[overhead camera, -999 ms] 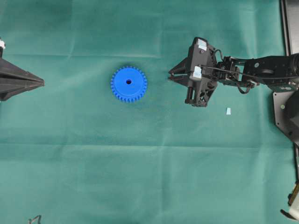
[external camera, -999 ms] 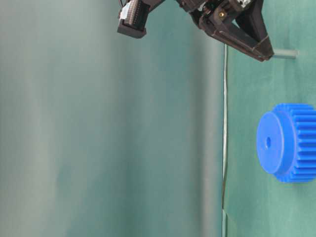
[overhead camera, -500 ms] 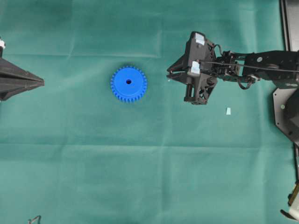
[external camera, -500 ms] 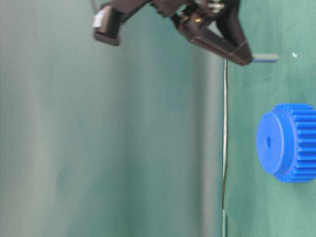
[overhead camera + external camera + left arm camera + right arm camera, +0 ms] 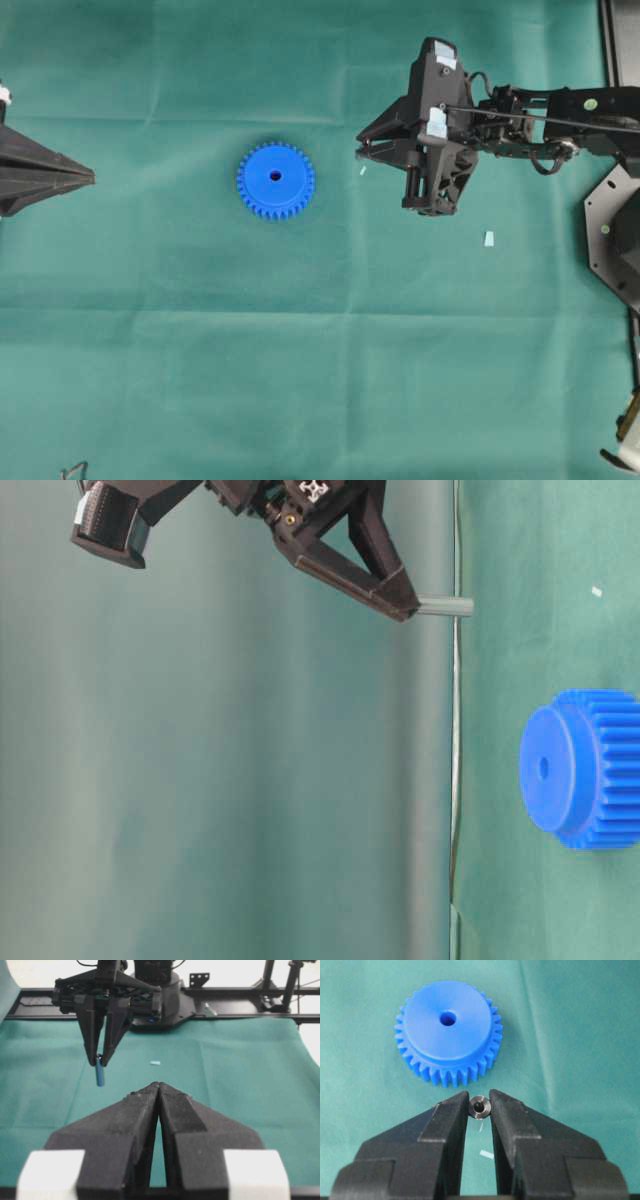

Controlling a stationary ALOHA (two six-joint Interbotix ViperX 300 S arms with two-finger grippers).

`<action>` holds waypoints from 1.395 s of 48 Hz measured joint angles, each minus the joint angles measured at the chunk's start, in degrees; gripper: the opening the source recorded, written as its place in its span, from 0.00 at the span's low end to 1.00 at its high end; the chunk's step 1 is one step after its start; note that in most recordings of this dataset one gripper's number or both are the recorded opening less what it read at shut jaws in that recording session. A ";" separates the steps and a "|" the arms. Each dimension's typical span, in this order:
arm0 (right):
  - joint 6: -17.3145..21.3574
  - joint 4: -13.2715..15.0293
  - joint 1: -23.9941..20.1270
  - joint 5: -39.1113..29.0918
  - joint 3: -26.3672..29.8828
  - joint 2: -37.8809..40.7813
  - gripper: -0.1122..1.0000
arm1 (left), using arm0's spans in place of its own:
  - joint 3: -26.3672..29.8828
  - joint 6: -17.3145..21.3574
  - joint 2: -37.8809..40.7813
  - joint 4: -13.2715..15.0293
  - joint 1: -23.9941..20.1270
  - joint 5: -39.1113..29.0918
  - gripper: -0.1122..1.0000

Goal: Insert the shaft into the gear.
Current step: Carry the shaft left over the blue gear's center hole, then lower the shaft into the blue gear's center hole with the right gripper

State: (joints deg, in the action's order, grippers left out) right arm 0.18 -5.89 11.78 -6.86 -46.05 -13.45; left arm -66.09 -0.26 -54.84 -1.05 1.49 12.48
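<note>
The gear [image 5: 276, 180] was seen lying flat on the green desk [image 5: 200, 380], left of centre in the overhead view, centre hole up. The right pincer [image 5: 362, 152] was held well right of it, raised off the cloth. The shaft [image 5: 444, 606] was clamped between the right fingertips [image 5: 454, 1110]. In the table-level view it was shown pointing down toward the desk, clear of the surface. In the right wrist view the shaft's end face [image 5: 480, 1107] was seen between the pads, with the gear [image 5: 448, 1031] beyond. In the left wrist view the shaft [image 5: 100, 1074] was seen hanging from the far pincer [image 5: 101, 1057]. The left pincer [image 5: 158, 1091] was seen pressed together, holding nothing, at the desk's left edge [image 5: 88, 178]. A pale scrap [image 5: 489, 238] and a white speck [image 5: 363, 171] were noted near the right arm.
</note>
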 measured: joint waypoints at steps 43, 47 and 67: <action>-0.26 1.76 -3.52 -1.32 19.78 17.67 0.25 | 0.00 0.00 0.00 0.00 0.00 -0.35 0.10; -0.09 1.76 -3.60 -1.32 19.78 18.81 0.25 | 0.00 0.00 0.00 0.00 0.00 -0.44 0.10; 0.09 1.58 -3.52 0.62 19.78 24.87 0.25 | 0.00 0.00 0.00 0.09 -0.09 -0.44 0.10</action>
State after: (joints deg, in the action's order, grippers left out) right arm 0.26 -4.31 8.26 -6.24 -26.28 11.43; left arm -66.09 -0.26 -54.84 -0.97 1.41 12.04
